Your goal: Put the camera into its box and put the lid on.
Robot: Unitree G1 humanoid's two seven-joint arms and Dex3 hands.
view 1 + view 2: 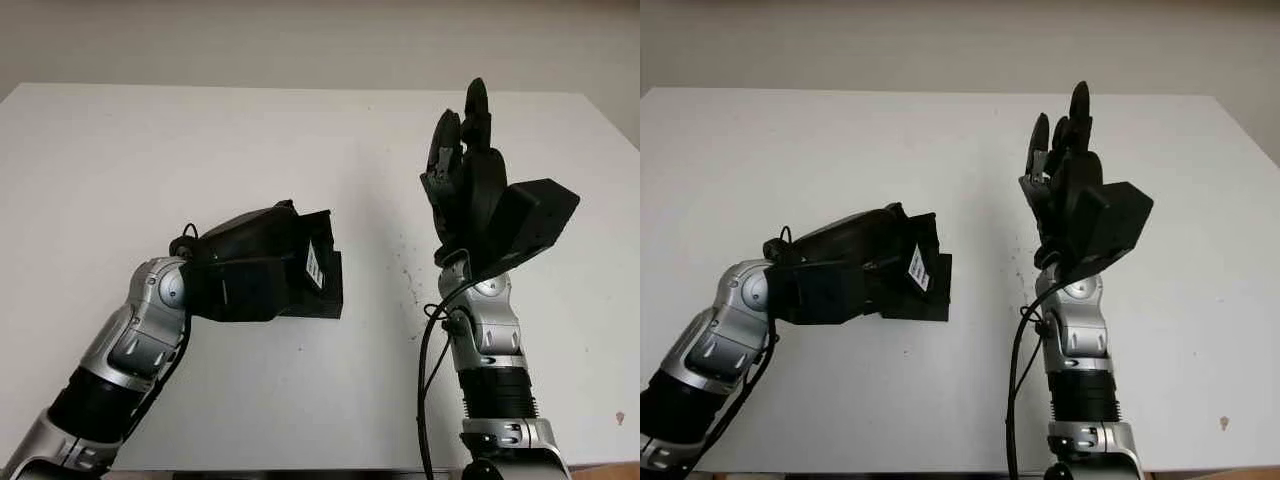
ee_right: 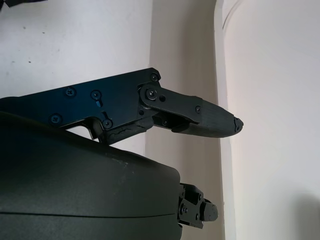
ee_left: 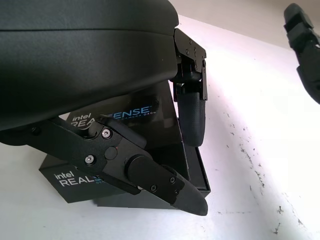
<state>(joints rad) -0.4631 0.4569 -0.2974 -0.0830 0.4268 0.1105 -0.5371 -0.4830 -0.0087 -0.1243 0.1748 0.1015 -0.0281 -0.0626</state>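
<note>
Left wrist view shows the left hand (image 3: 150,145) closed around the black RealSense box (image 3: 120,165): one finger lies across its printed front face, another presses down at its far edge. The box sits on the white table (image 1: 300,400) directly under this palm, and its lid (image 3: 127,117) appears to be in place, slightly proud of the base. The camera itself cannot be made out, so whether it is inside cannot be told. The right hand (image 1: 465,150) is open, raised upright well apart from the box, off to the left hand's far side.

If the step is seating the lid, the left hand would do best to press evenly straight down, keeping the base pinned against the table so it doesn't skid. The right hand could steady the opposite edge if the lid tilts.
</note>
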